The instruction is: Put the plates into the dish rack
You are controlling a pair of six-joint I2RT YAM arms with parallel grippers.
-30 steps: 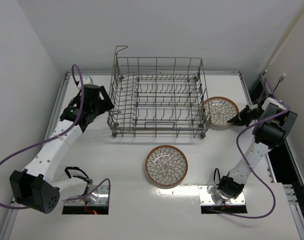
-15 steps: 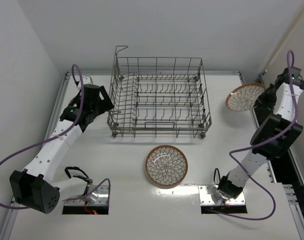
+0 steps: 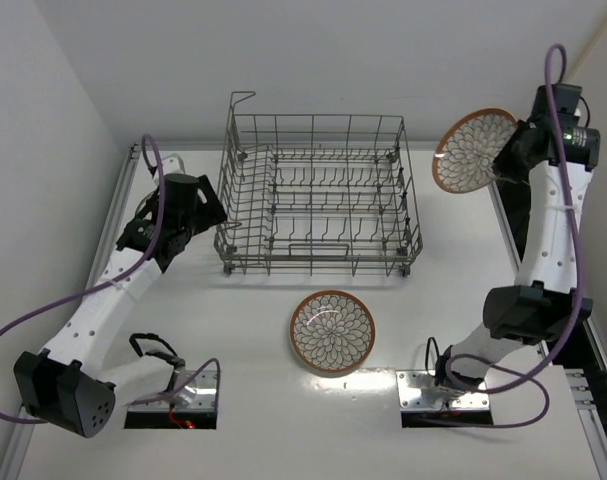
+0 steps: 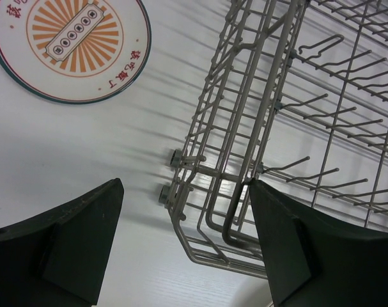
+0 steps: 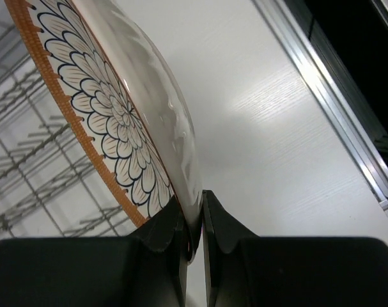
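Table [image 3: 483,300] bare-topped white. Dish rack [image 3: 318,195] sits mid-back, tines with no plates in them, so nothing is loaded and all three plates are left to do. Plate one [image 3: 332,331] lies flat, face up, on the table in front of the rack, well apart from both arms. Plate two [image 3: 473,150] hangs in the air just right of the rack's far right corner, on edge and tilted, patterned face turned toward the rack, long axis diagonal in the top view. Right gripper [image 5: 192,217] is pinched tight on its rim. Left gripper [image 4: 187,236] is spread wide, holding nothing, by the rack's left near corner.
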